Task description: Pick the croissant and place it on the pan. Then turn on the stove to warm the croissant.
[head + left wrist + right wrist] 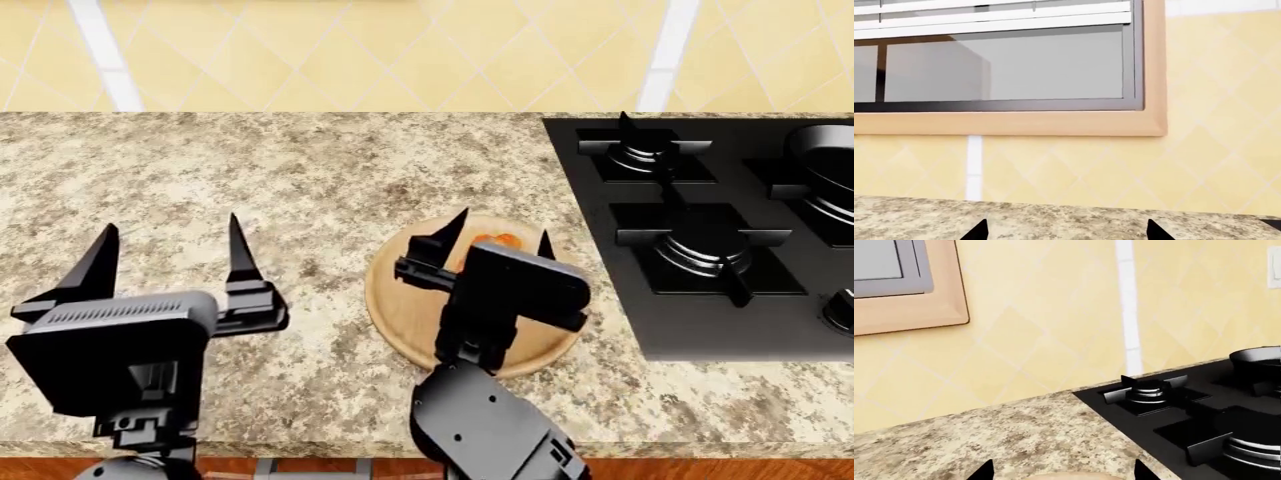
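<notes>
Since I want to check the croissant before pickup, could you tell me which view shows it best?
The head view: the croissant shows on the board, partly behind the right end effector. The right wrist view catches only the board's edge; the left wrist view shows neither.

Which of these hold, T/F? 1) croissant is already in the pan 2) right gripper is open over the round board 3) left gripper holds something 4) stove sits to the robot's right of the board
1) False. The croissant lies on the round wooden board; the pan is on the stove.
2) True. The right gripper is open above the board.
3) False. The left gripper is open and empty over the counter.
4) True.
</notes>
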